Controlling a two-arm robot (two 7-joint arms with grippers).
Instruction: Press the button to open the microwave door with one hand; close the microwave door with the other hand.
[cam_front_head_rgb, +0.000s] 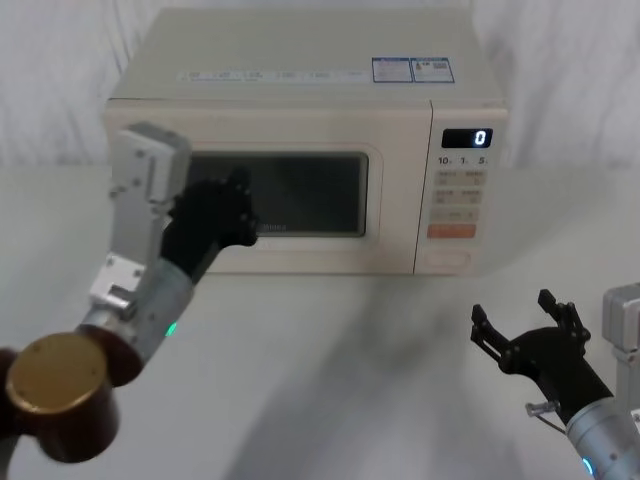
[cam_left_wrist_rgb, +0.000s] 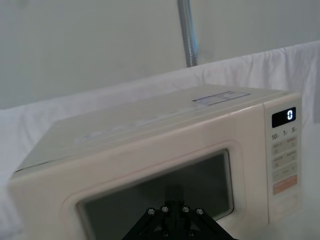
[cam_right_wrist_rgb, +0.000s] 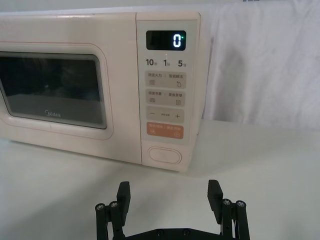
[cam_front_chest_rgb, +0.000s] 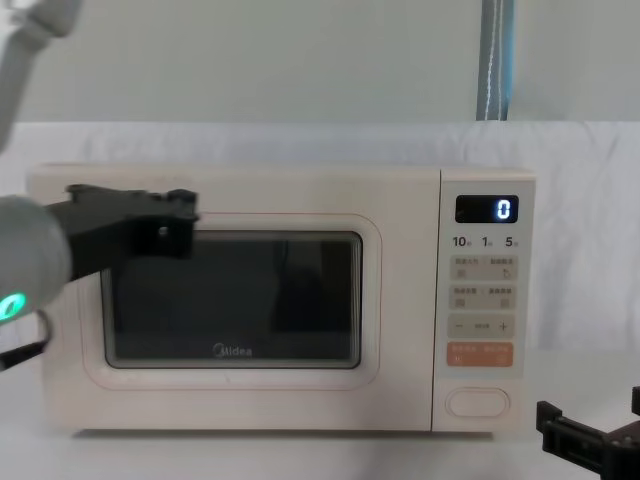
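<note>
Head view: your microwave (cam_front_head_rgb: 300, 140) stood on the table (cam_front_head_rgb: 330, 370) with its door (cam_front_head_rgb: 270, 190) flush shut. The left gripper (cam_front_head_rgb: 225, 205) was up against the left part of the door window; whether its claw was spread or clenched I could not tell, since the fingers merged into one dark mass. The right gripper (cam_front_head_rgb: 525, 335) hung low over the table, claw released and holding nothing, well short of the button (cam_front_head_rgb: 447, 261).

Left wrist view: the door (cam_left_wrist_rgb: 150, 185) sat level with the panel, no gap showing.

Right wrist view: the right gripper (cam_right_wrist_rgb: 170, 197) was spread wide and aimed at the button (cam_right_wrist_rgb: 165, 155), which lay at the panel's foot under the orange key (cam_right_wrist_rgb: 165, 131).

Chest view: the left gripper (cam_front_chest_rgb: 165, 228) lay at the window's upper left corner, and the display (cam_front_chest_rgb: 487, 209) read 0.

Judgement: you were probably at either the opening press or the finish of the closing push. If the former, the right claw needs to advance, line up on the button and push straight in.
</note>
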